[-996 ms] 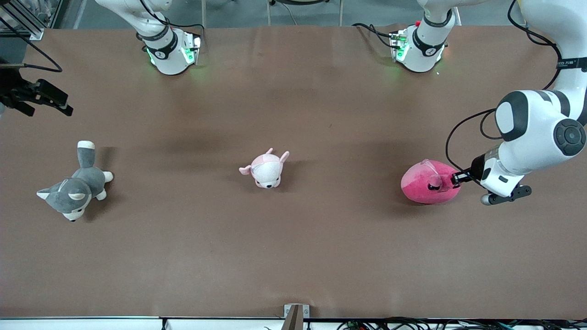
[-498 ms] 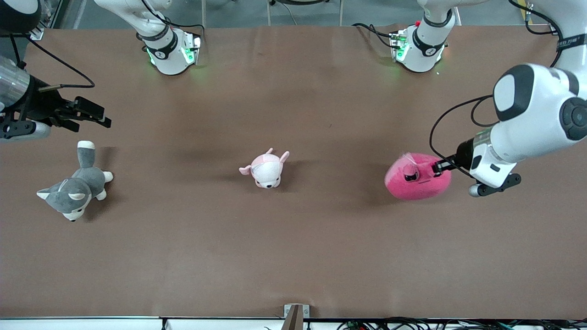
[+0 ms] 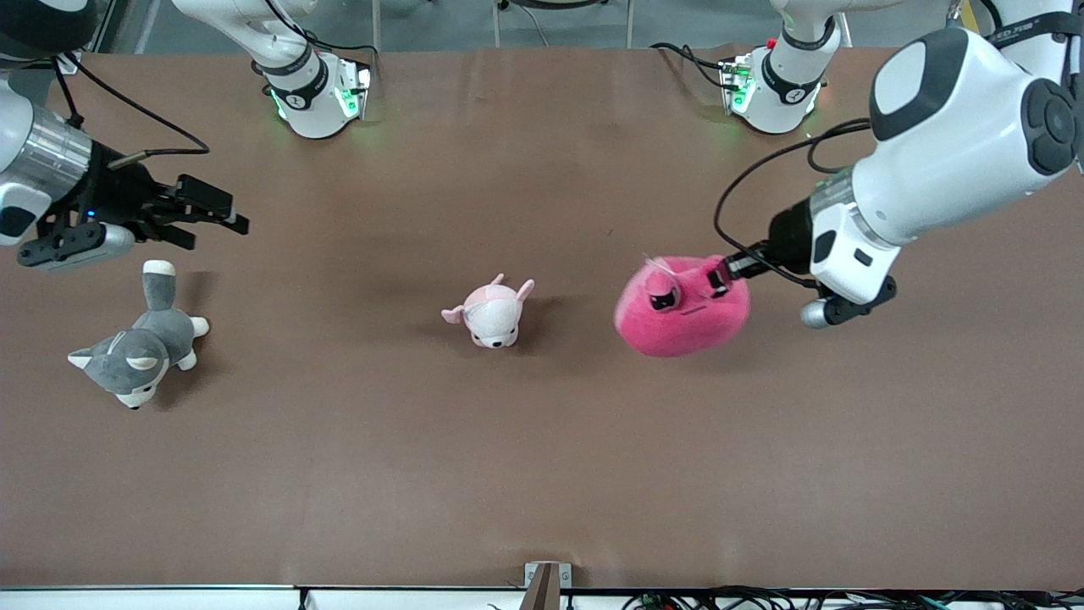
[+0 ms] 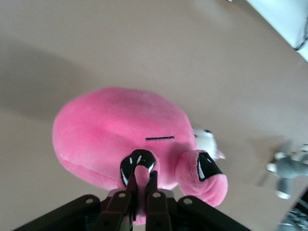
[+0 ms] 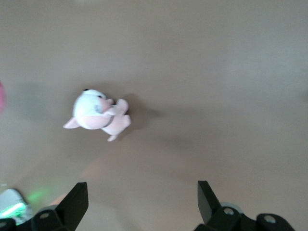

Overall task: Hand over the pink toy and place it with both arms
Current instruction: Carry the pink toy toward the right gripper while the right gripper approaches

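The pink toy (image 3: 682, 309), a hot-pink round plush with black angry eyes, hangs in the air from my left gripper (image 3: 721, 276), over the table between the pale plush and the left arm's end. In the left wrist view the left gripper (image 4: 142, 179) is shut on a small flap of the pink toy (image 4: 120, 130) beside one eye. My right gripper (image 3: 222, 212) is open and empty, in the air over the right arm's end of the table, above the grey plush. In the right wrist view its fingers (image 5: 77, 199) stand wide apart over the table, with the pale plush in view.
A small pale pink-and-white plush animal (image 3: 489, 312) lies at the table's middle, and also shows in the right wrist view (image 5: 96, 114). A grey-and-white plush animal (image 3: 140, 343) lies at the right arm's end. The brown table (image 3: 542, 457) has free room nearer the front camera.
My left gripper has lifted the pink toy off the table and carried it toward the middle. My right gripper has come in from the table's end toward the middle.
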Available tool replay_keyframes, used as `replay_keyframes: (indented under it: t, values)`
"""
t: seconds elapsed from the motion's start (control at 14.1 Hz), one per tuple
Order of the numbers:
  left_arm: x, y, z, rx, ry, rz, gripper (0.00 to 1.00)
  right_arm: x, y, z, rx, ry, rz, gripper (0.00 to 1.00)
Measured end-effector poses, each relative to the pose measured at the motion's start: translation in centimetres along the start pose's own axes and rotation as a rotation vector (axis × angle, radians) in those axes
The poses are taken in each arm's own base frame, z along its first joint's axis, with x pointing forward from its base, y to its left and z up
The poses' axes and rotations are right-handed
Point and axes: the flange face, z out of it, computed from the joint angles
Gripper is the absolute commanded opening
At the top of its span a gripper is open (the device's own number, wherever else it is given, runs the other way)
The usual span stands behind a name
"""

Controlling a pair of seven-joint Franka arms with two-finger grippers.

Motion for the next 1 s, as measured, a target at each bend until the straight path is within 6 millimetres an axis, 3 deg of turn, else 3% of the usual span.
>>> replay_keyframes:
  t: [0.21, 0.43, 0.57, 0.85, 1.0]
  values:
    - [-3.9, 5.1, 0.2, -0.06, -0.044, -0.034, 0.0, 1.5, 0.4, 1.8, 0.195, -0.027, 0.095, 0.98]
    - [-7.3, 9.7, 1.7, -0.144, -0.085, -0.082, 0.0, 3.1, 0.3, 3.3, 0.363, -0.065, 0.247, 0.89]
    - [-9.1, 12.1, 3.7, -0.197, -0.085, -0.104, 0.0, 4.0, -0.1, 3.3, 0.406, -0.07, 0.276, 0.74]
    - [-13.7, 16.4, 9.9, -0.261, -0.12, -0.14, 0.0, 5.7, -1.3, 2.9, 0.453, -0.092, 0.4, 0.65]
    - [-14.5, 17.6, 12.1, -0.279, -0.14, -0.168, 0.0, 6.2, -2.8, 2.5, 0.459, -0.112, 0.475, 0.64]
